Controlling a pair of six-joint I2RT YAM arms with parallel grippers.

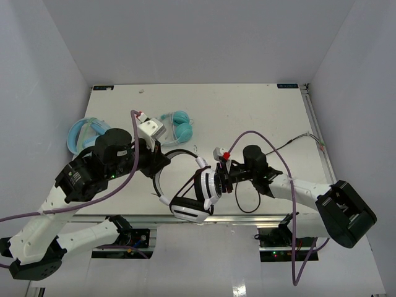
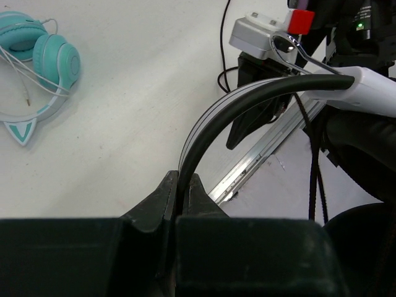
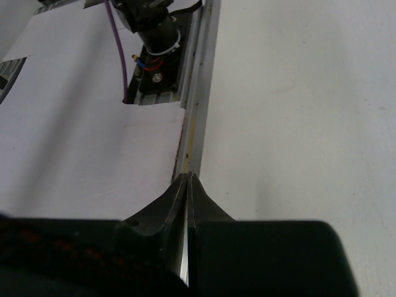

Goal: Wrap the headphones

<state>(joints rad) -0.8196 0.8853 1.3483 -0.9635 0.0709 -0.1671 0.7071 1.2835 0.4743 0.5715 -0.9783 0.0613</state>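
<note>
Black-and-white headphones [image 1: 189,209] at lower centre, teal cat-ear headphones [image 1: 180,127] just above and left of centre, light-blue chunky headphones [image 1: 77,133] at far left, plain white table [image 1: 247,105], purple cable [image 1: 135,142] at left, small red tab [image 1: 227,155] at centre.

Teal cat-ear headphones [image 1: 178,125] are being shown lying flat on the white table [image 1: 247,105], just left of its centre, with their thin white cable [image 2: 17,73] being looped beside the earcups. Chunky light-blue headphones [image 1: 79,133] are being shown at the table's left edge, near the teal pair but apart from it.
</note>
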